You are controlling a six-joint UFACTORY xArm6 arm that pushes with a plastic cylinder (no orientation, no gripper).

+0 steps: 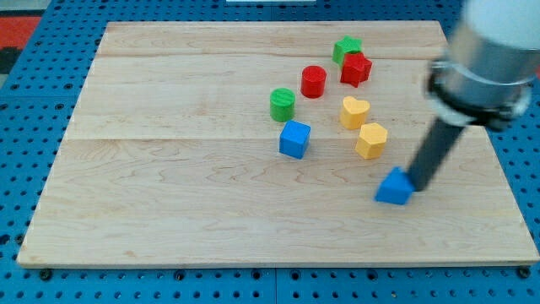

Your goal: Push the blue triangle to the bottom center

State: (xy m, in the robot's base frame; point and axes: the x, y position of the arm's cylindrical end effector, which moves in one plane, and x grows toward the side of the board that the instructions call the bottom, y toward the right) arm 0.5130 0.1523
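My tip (418, 185) sits at the right edge of the blue triangle (393, 187), touching it or very nearly so; the rod slants up to the view's right into the blurred arm housing. There are no fingers on this rig, so nothing is released or clenched: the rod only shoves. The blue triangle lies on the table (169, 228) in its lower right part, below the yellow hexagon (371, 140) and well to the right of the blue cube (294, 138). The pushing step looks to be in hand, with the contact side suited to driving the block toward the view's left. The bottom centre lies to the left and a little lower, so the next move likely calls for a push leftward with a slight downward lean, the tip kept behind the block's middle so it does not spin off. The path there looks free of the other blocks.
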